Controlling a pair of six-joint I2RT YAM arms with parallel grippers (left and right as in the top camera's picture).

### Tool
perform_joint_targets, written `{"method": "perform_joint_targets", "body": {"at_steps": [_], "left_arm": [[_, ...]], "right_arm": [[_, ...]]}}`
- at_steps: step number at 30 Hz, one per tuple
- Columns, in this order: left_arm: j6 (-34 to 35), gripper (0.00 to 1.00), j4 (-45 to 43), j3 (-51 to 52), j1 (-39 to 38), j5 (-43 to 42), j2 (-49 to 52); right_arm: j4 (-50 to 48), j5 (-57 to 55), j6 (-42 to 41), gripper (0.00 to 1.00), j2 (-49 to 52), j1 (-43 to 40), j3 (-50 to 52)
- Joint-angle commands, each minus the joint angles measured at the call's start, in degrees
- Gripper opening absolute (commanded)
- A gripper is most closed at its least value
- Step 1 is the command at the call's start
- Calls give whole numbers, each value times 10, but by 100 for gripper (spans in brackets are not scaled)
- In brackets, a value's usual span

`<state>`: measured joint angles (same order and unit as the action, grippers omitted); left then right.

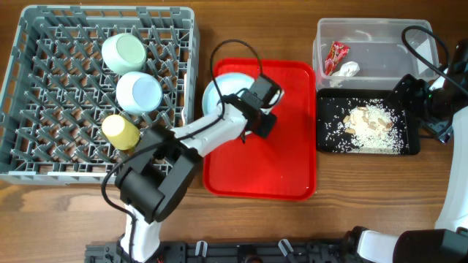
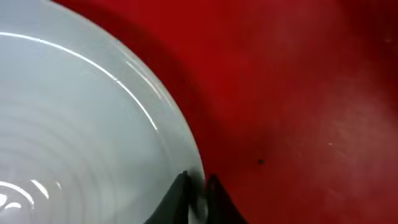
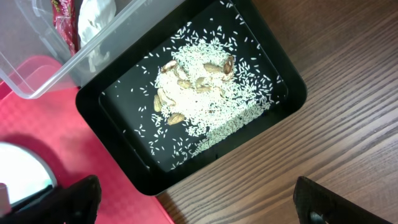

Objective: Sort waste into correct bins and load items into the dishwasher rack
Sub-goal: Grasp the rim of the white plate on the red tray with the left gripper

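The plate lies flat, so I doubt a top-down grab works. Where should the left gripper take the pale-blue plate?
Pinch its thin rim on the edge facing the tray's bare middle, coming in low from that side. The pale-blue plate lies flat on the red tray, so only the rim fits between fingers; the left gripper straddles it there.

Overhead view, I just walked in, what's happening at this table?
The left gripper pinches the rim of the pale-blue plate on the red tray. The dishwasher rack already holds the pale-green bowl, small pale-blue bowl and yellow cup. The red wrapper and white tissue lie in the clear tub, the rice scraps in the black tray. The right gripper hangs open by that tray.
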<state>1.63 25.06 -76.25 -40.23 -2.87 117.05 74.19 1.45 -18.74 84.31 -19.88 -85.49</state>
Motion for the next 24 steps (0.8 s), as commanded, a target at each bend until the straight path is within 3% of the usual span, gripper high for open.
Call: {"method": "perform_joint_targets", "body": {"at_steps": [1, 8, 17, 24], "left_arm": [[1, 4, 4, 2, -24, -2, 8], [3, 4, 9, -2, -28, 10, -5], [7, 4, 14, -22, -21, 10, -168], [40, 4, 13, -22, 46, 9, -300]], "right_arm": [[-2, 6, 7, 100, 6, 0, 6], [0, 6, 7, 100, 6, 0, 6], [0, 5, 8, 100, 6, 0, 6], [0, 6, 7, 100, 6, 0, 6]]}}
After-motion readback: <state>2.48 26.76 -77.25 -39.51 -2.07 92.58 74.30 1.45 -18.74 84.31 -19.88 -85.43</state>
